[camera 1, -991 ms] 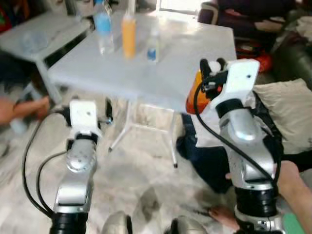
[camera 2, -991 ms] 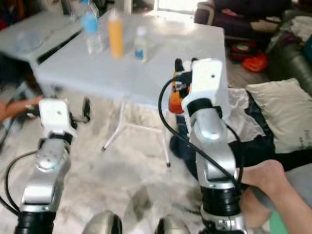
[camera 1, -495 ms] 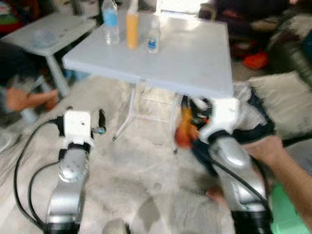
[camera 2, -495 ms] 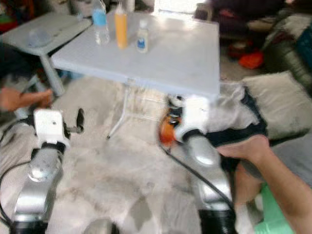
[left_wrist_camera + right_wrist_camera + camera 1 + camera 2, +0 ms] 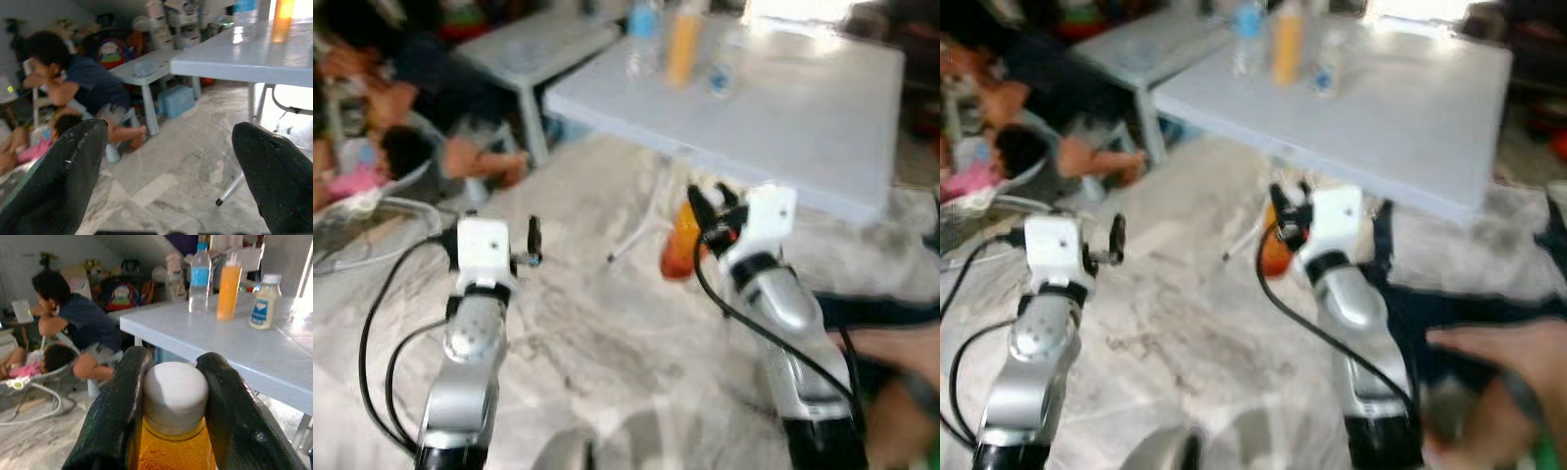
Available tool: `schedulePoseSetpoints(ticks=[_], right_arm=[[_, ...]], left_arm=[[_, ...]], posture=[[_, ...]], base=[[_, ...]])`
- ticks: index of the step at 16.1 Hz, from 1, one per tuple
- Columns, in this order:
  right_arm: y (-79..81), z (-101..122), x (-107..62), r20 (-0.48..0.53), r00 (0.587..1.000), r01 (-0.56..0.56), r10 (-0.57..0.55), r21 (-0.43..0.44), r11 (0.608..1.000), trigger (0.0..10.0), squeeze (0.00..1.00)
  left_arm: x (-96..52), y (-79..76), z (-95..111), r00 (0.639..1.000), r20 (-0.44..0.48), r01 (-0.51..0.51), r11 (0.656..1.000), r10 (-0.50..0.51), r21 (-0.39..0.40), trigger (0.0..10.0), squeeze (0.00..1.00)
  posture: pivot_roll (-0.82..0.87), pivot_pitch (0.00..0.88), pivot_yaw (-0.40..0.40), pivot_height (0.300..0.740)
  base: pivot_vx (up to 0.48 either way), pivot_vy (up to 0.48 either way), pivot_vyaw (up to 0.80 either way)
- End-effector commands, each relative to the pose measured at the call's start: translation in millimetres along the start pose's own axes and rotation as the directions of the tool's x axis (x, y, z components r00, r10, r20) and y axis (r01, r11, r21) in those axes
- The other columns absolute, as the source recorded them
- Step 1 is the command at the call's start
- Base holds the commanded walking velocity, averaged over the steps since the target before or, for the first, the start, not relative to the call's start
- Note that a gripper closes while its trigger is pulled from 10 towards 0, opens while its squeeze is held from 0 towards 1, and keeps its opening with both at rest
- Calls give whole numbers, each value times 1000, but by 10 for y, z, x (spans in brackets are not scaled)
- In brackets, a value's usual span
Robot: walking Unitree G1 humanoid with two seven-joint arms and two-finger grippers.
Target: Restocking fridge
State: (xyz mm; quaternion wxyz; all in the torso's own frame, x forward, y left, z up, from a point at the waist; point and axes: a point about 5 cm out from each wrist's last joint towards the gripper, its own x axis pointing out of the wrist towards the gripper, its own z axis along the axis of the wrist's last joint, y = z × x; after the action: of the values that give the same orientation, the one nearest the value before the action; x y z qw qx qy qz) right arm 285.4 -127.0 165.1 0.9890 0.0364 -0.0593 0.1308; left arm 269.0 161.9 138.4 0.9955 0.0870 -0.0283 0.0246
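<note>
At about eight o'clock the left gripper (image 5: 166, 161) hangs with its fingers spread wide and nothing between them, probably kept free for the fridge door. Right of centre the right gripper (image 5: 168, 382) pinches the white cap of an orange bottle (image 5: 681, 240), carried low at the white table's (image 5: 803, 108) near edge. At eleven o'clock, one person sits on a small chair and a child lies in a bouncer seat; three bottles (image 5: 230, 284) stand at twelve o'clock.

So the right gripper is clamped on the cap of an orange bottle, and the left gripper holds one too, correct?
Not quite. The right gripper is clamped on the orange bottle at its cap, but the left gripper is open and holds nothing, as the left wrist view shows.
</note>
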Motion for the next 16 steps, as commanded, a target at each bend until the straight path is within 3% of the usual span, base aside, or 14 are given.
schedulePoseSetpoints(ticks=[1,7,16], right_arm=[[47,41,19,32,999,-23,22,28,999,10000,0],[106,20,5,37,998,-60,58,65,996,10000,0],[106,108,60,92,993,-77,71,64,995,10000,0]], left_arm=[[-1,59,-4,1000,-9,-23,1000,23,14,10000,0],[-7,-12,-29,1000,-23,-11,1000,11,-15,10000,0],[19,0,-39,999,-40,-3,1000,2,-26,10000,0]], posture=[[39,34,-20,740],[31,36,-22,740],[34,36,-13,740]], base=[[0,0,800],[0,0,800],[0,0,793]])
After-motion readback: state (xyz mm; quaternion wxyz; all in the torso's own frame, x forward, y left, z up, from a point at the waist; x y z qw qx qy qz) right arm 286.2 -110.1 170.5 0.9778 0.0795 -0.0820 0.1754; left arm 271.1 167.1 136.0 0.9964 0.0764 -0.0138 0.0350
